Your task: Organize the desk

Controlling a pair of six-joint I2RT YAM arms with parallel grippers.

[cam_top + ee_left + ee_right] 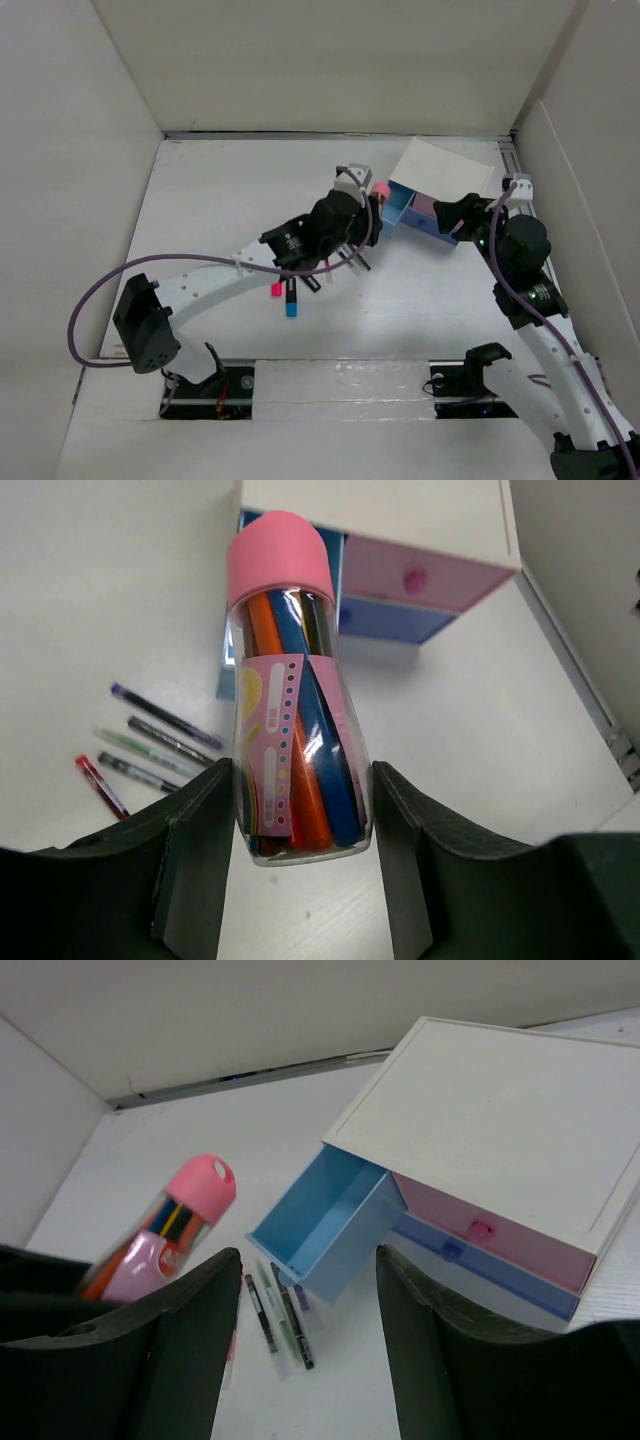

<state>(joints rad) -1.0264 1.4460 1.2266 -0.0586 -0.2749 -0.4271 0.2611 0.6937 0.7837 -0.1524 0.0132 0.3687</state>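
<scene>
My left gripper (300,798) clamps a clear pink-capped tube of coloured markers (292,680). My right gripper (308,1265) gapes empty near the pulled-out blue drawer (318,1212) of a white box (500,1120).

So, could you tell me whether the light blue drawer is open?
Open: the drawer juts out of the box, its inside bare.

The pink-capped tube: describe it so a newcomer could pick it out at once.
Find the white drawer box far right on the desk, blue drawer pulled out. Beside that drawer the left gripper holds a clear tube of markers. Unlike the thin loose pens nearby, it is fat and pink-capped.
</scene>
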